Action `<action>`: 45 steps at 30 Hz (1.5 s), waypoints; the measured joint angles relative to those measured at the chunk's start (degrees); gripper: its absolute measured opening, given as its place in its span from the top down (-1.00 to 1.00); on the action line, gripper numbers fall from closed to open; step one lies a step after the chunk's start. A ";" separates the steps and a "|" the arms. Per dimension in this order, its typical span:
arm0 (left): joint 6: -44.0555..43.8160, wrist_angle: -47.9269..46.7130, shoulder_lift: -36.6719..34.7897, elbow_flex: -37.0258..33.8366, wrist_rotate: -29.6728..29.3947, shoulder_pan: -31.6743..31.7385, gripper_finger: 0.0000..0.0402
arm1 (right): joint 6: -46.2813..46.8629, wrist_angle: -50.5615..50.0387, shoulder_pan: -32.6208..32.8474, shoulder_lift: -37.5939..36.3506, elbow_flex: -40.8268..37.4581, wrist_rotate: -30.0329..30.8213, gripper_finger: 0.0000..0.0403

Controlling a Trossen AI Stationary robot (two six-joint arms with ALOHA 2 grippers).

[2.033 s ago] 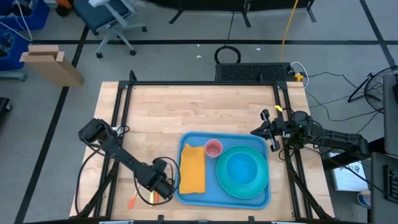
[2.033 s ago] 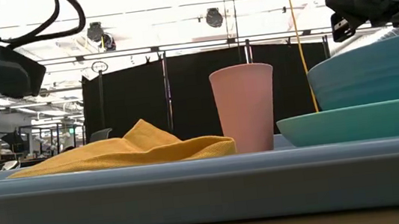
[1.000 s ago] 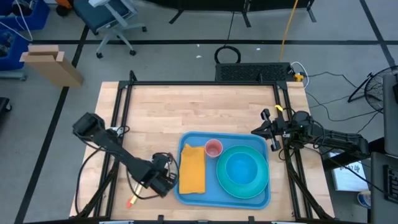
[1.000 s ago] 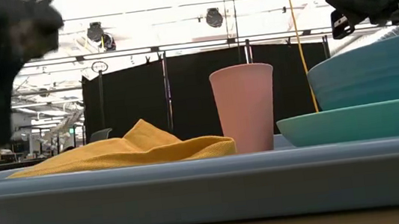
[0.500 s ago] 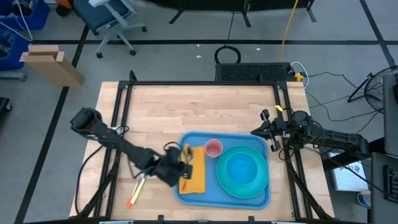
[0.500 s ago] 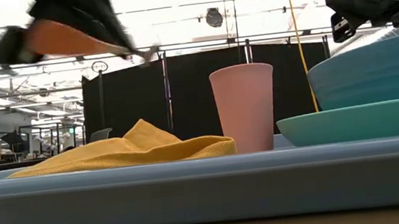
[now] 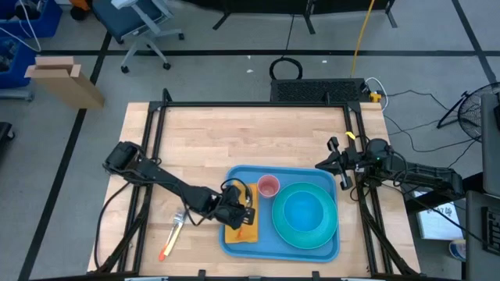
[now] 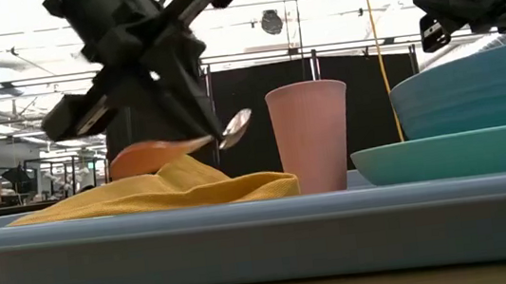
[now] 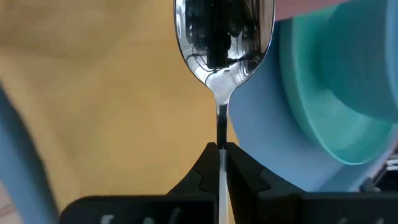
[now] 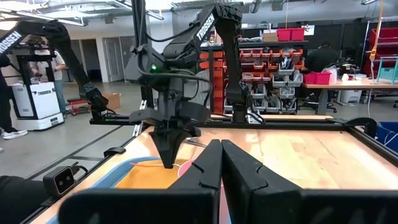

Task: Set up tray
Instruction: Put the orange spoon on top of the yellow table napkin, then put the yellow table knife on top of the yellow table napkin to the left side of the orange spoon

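Note:
The blue tray (image 7: 328, 251) lies at the table's near side and carries a yellow napkin (image 7: 251, 231), a pink cup (image 7: 268, 186) and a teal plate with a teal bowl (image 7: 305, 215). My left gripper (image 7: 241, 208) hovers over the napkin, shut on a spoon (image 8: 232, 128) with an orange handle (image 8: 140, 160). The spoon's shiny bowl (image 9: 224, 37) points toward the cup and plate. My right gripper (image 7: 332, 165) waits, shut, by the tray's far right corner, touching nothing. My left gripper pinches the spoon's thin metal neck (image 9: 221, 127), just behind its bowl, between the two fingertips (image 9: 205, 168). It comes slanting down from the table's left. The spoon lies almost level just above the napkin, bowl end slightly higher; whether the handle touches the cloth I cannot tell.
A second orange-handled utensil (image 7: 170, 240) and one more utensil lie on the wood left of the tray. Black frame rails (image 7: 148, 148) run along the table's left, right and far edges. The far half of the wooden table (image 7: 250, 136) is bare.
My left gripper has lifted the spoon from the table left of the tray and carried it toward the right, over the tray's rim. It has then come down low over the yellow napkin. The two other utensils stay on the wood.

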 joint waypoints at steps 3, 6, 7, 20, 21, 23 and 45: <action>0.07 -0.31 0.75 1.93 -1.48 0.11 0.96 | -0.03 0.37 -0.02 0.00 0.00 0.10 1.00; -1.48 -5.40 2.83 4.37 -2.21 0.45 0.96 | 0.16 0.98 0.00 0.00 0.00 0.12 1.00; -1.89 -7.40 3.87 5.33 -1.37 0.73 0.96 | 0.28 1.03 -0.01 -0.02 0.00 0.12 1.00; -1.62 -14.76 11.56 14.43 1.42 2.70 0.96 | 0.06 0.63 -0.02 0.00 0.00 -0.05 1.00; -2.00 -14.99 11.57 14.37 1.38 2.67 0.96 | -0.05 0.63 -0.01 0.00 0.00 -0.05 1.00; -2.04 -15.20 11.58 14.29 1.48 2.65 0.96 | -0.09 0.63 0.00 -0.01 0.00 -0.05 1.00; 6.22 -15.99 10.24 14.27 2.31 2.31 0.40 | 0.38 0.64 0.01 0.00 0.00 -0.12 1.00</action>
